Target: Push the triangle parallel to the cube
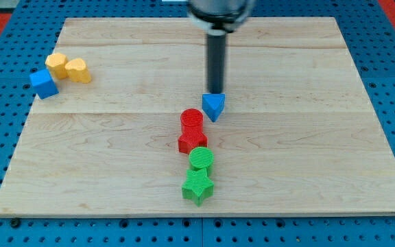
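Observation:
The blue triangle (213, 106) lies near the middle of the wooden board (307, 151). My tip (214, 91) stands right at the triangle's top edge, touching or almost touching it. The blue cube (44, 84) sits at the board's left edge, far to the view's left of the triangle and slightly higher in the view.
Two yellow blocks (56, 64) (78, 70) sit just right of the blue cube. A red cylinder (192, 119) and a red star-like block (193, 140) lie just below-left of the triangle. Below them are a green cylinder (200, 158) and a green star (197, 185).

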{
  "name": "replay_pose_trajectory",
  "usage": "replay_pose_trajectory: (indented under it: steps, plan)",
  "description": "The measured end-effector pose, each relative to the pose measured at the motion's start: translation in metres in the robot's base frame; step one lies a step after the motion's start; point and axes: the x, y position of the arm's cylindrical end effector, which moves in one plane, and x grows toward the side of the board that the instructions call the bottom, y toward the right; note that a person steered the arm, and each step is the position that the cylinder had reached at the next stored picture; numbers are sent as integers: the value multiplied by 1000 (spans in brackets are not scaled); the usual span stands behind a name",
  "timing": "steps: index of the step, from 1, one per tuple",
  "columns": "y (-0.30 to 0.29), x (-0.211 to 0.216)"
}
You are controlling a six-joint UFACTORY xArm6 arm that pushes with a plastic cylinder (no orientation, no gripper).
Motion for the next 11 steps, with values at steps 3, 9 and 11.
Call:
replay_pose_trajectory:
  steps: [3, 9, 11]
  plan:
    - [-75, 40]
    - [-188, -53]
    - [-119, -21]
